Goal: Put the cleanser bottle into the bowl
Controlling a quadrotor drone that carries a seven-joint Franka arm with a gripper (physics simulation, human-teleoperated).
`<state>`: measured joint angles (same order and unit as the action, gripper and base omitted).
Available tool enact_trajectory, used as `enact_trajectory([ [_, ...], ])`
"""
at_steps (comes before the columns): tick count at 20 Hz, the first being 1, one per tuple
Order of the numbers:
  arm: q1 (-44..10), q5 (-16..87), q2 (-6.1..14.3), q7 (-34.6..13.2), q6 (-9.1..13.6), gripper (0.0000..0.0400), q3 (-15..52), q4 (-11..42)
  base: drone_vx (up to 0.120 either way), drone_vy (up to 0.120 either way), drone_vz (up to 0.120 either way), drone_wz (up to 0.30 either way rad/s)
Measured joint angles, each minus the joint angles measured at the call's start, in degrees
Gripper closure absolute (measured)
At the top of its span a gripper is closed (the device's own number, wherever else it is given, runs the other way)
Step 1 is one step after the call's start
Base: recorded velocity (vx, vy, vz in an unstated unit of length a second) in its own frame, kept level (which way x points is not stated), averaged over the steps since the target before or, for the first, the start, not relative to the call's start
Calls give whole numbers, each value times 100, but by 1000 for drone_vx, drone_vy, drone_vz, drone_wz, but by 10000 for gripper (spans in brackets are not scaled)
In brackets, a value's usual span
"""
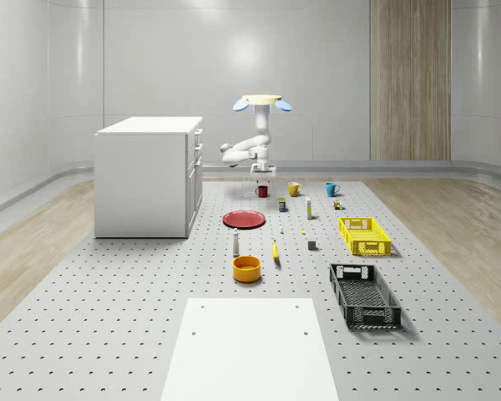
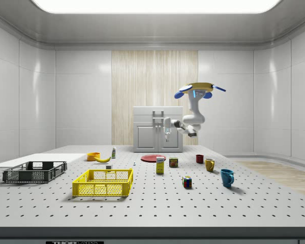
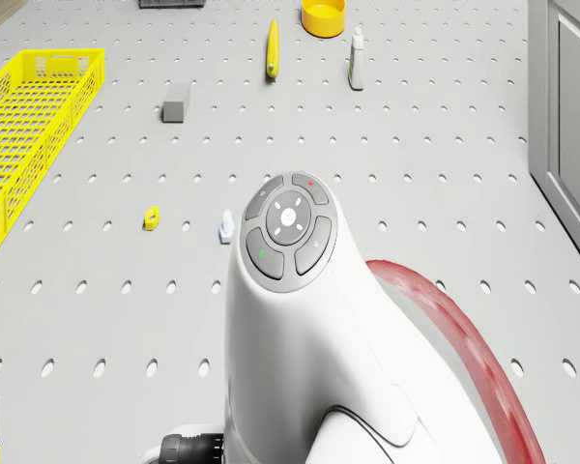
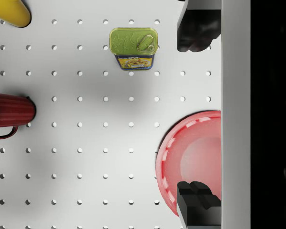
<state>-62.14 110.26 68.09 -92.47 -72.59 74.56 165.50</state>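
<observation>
Sitting at the whole-scene view's left, a white cabinet [image 1: 149, 175], well apart from the work. Moving rightward: standing upright on the tabletop [image 1: 108, 317], the cleanser bottle [image 1: 235, 243], just beside the orange bowl [image 1: 246, 268] and not touching it, on the bowl's far side. Lying beyond both, a red plate [image 1: 245, 219].

Hovering farther back and high above the tabletop, the drone [image 1: 262, 103], over the stretch between the plate and a red mug [image 1: 262, 190]. Hanging below it with the arm folded, the gripper [image 1: 262, 171], pointing straight down. Showing in the wrist view, the fingers [image 4: 194, 33], spread wide apart and holding nothing, with the plate's rim and a green-topped can [image 4: 133, 47] underneath. Lying to the right, a banana [image 1: 275, 251], then a yellow basket [image 1: 365, 235] and a black basket [image 1: 365, 295].

Judging by all this: approaching, with the grasp not yet begun. Calling next for bringing the drone nearer over the bottle, lowering the gripper around its narrow body with the fingers kept apart, and closing only once squarely astride it. Minding the bowl so close alongside.
</observation>
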Motion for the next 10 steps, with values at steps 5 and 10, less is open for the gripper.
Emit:
enact_trajectory([
  [5, -43, -69, 134, -41, -123, 0, 39, -9, 120, 0, 0, 0],
  [10, -83, -134, 263, -78, -242, 0, 75, -18, 120, 0, 0, 0],
])
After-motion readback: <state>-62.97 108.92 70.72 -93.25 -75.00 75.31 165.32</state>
